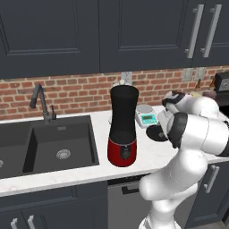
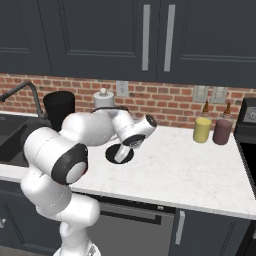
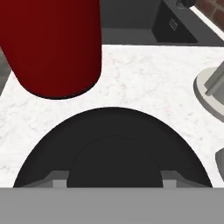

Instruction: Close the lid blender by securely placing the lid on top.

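Flat on the counter (image 2: 180,170), lid (image 3: 111,140) faces up; blender (image 1: 123,129) upright.

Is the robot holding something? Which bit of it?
Probably the lid, by its raised centre knob: the end effector sits right down on it, closed in. The actual contact is hidden, and the lid lies on the counter.

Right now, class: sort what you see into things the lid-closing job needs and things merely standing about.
Needed: lid on the counter, blender, gripper down on the lid.
Standing about: kitchen scale, yellow canister, brown canister, sink, faucet.
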